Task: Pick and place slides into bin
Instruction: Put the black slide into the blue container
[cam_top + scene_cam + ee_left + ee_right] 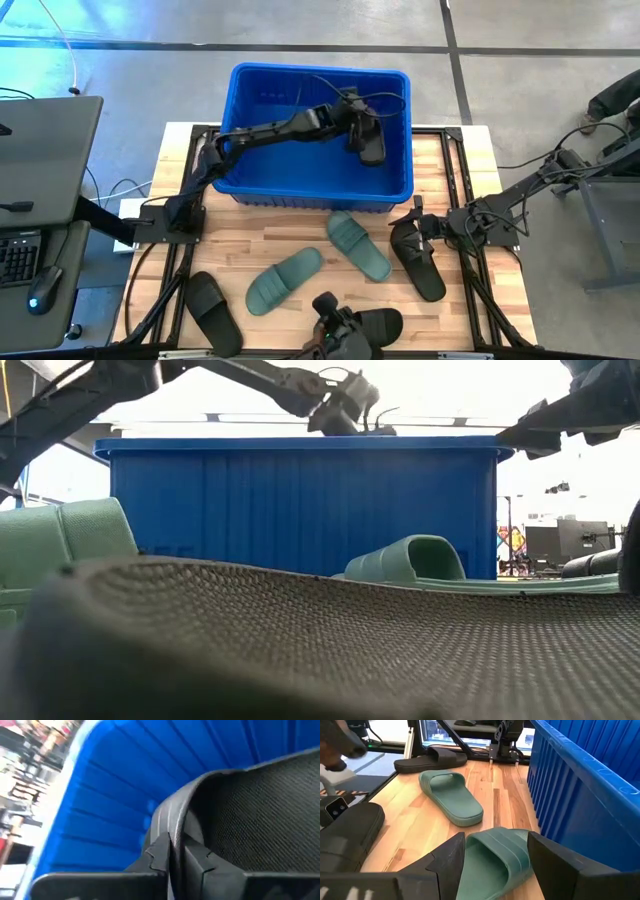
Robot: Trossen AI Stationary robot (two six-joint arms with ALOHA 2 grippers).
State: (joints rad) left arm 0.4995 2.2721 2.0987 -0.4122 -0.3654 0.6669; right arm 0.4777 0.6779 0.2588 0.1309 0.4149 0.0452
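**Ana:** From above, where is the left gripper?

**Ben:** Over the blue bin, upper middle of the frame. It is pinching a black slide that points down into the bin's right half. The slide's long side runs up and down the frame.

**Ana:** And the right gripper?

**Ben:** Right of center, beside a green slide and another black slide. The green slide lies to its left, slanted.

**Ana:** The low view?

**Ben:** A bumpy dark sole blocks the bottom. Behind it stands the bin wall. I cannot see inside.

**Ana:** Left wrist?

**Ben:** Its fingers clamp the slide's strap. The rest is cut off.

**Ana:** Right wrist?

**Ben:** Its jaws stand partly open, with the near green slide beyond them. Another green slide lies farther off.
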